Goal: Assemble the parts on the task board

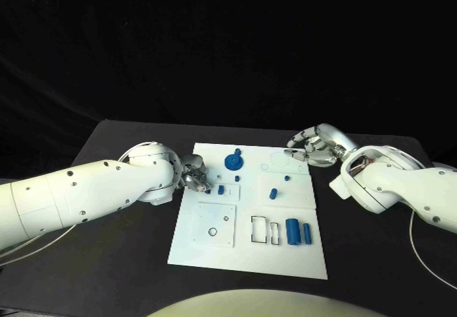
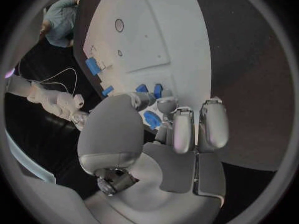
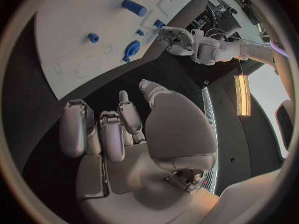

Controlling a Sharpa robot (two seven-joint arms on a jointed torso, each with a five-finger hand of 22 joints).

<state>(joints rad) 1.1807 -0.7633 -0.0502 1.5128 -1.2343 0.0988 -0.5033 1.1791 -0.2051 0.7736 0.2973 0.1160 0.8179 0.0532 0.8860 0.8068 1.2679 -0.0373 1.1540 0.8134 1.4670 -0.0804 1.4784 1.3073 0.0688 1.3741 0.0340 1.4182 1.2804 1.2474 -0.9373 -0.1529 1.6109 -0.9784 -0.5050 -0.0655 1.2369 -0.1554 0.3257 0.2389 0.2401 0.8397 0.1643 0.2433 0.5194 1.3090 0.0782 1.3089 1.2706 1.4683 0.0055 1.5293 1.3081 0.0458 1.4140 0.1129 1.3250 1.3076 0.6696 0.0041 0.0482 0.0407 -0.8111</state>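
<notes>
Hands flank the task board (image 1: 249, 257): my left hand (image 1: 195, 176) hovers empty near some blue parts (image 2: 151, 119); my right hand (image 1: 314, 146) hovers, fingers curled, empty.

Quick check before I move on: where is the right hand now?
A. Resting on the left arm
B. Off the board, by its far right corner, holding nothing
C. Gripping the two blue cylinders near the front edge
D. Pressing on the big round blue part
B: in the head view the right hand sits over black table just past the board's far right corner, and its wrist view shows its fingers holding nothing.
</notes>
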